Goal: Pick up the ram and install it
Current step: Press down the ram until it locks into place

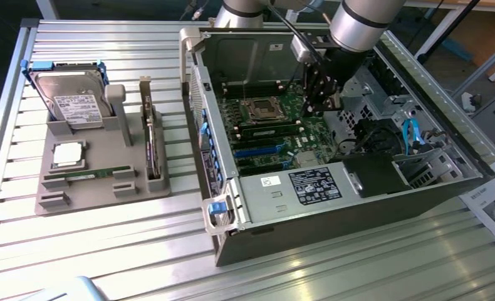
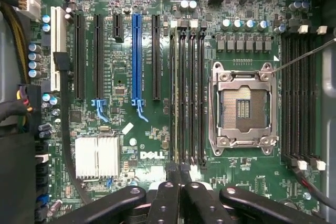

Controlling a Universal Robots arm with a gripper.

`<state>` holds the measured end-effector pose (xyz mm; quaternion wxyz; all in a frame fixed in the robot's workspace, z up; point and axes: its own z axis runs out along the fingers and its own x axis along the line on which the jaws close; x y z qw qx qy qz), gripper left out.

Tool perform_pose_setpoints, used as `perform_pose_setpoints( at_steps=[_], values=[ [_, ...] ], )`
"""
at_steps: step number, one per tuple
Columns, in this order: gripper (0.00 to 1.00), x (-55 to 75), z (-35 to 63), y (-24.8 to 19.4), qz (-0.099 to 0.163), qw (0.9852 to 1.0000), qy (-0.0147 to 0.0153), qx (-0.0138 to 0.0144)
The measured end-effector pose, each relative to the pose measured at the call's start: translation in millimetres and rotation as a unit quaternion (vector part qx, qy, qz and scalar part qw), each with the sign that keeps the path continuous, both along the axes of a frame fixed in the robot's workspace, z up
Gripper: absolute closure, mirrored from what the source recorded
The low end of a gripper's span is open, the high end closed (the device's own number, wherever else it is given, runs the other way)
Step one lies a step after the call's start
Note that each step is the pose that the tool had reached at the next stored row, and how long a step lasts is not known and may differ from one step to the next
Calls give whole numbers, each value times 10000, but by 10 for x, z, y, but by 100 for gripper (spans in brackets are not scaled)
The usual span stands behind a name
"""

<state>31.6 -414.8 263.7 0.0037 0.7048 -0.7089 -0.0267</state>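
**Exterior view.** The computer case (image 1: 331, 213) is lying on its side on the slatted worktop (image 1: 105, 251) with its side panel off. This is turning the motherboard upward, so the arm (image 1: 360, 25) is able to reach it from above. The CPU socket (image 1: 260, 108) is serving as the reference point.

- The end effector (image 1: 323, 106) is hanging inside the case, just beside the CPU socket on the exterior view's right.
- Outside the case, well apart from the CPU socket toward the exterior view's left, a grey fixture (image 1: 105, 188) is presenting the parts.
- The fixture is carrying a hard drive (image 1: 72, 100), a square CPU chip (image 1: 67, 153) lying flat, and an expansion card (image 1: 151, 147) standing on edge.
- A second ram (image 1: 89, 172) stick is lying lengthwise in a groove of this fixture. The groove is probably keeping it in a fixed pose for pickup.
- This second stick is well apart from the end effector, and the case wall is standing between them.

**Wrist view.** The end effector (image 2: 178, 169) is clenched. Its fingers (image 2: 165, 198) are pressing together with no gap showing.

- The tips are hovering over one end of a bank of four memory slots (image 2: 187, 93).
- This bank is running just beside the CPU socket (image 2: 242, 109), between it and the blue expansion slot (image 2: 137, 56).
- It cannot be told whether a thin stick is being pinched edge-on between the tips, or is sitting in a slot beneath them.
- Judging from this placement, the end effector is working at the installation site and not at the fixture.
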Motion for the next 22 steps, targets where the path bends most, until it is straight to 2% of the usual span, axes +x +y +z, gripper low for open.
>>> perform_pose_setpoints(
  at_steps=[6, 22],
  values=[
    [90, 0, -187, 0, 0, 10000, 0, 0],
    [90, -6, -203, 7, 29, 10000, 0, 0]
  ],
)
